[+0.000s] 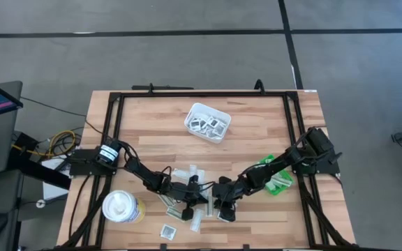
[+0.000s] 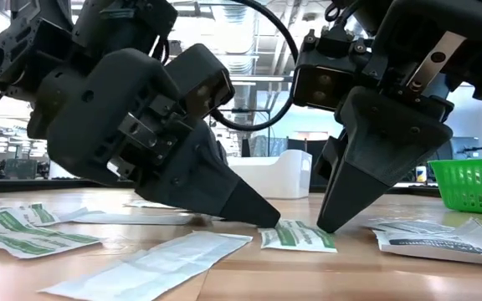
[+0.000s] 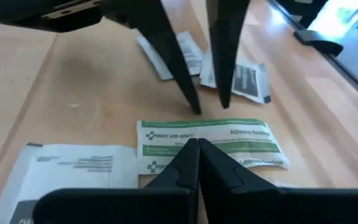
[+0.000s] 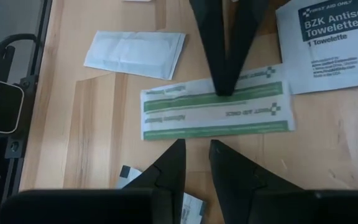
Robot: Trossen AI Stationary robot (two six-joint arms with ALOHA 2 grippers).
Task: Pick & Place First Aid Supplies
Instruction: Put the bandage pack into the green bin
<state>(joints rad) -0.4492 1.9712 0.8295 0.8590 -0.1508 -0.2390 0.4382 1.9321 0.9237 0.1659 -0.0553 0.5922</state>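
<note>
**Two grippers meet over one bandage strip**

The left gripper (image 3: 197, 163) is closed, fingertips pressed together with nothing between them, its tip resting on the near long edge of a narrow white-and-green adhesive bandage strip (image 3: 210, 144) lying flat on the pale wooden table (image 1: 152, 118). The right gripper (image 4: 196, 163) stands slightly parted, holding nothing, its tips down at the opposite long edge of the same strip (image 4: 215, 109). In the low view both grippers point down at the strip from either side (image 2: 298, 236).

Around the strip lie more flat packets: a white square antiseptic towelette packet with dark print (image 4: 337, 43), a plain white rectangular pouch (image 4: 134, 53), and another white printed packet (image 3: 67, 165). Farther off, a white rectangular plastic tray (image 1: 207, 122) holds several small packets near the table's far middle. A green slatted plastic bin (image 2: 475, 184) stands under the right arm, and a white round tub (image 1: 122, 206) sits near the left arm.
</note>
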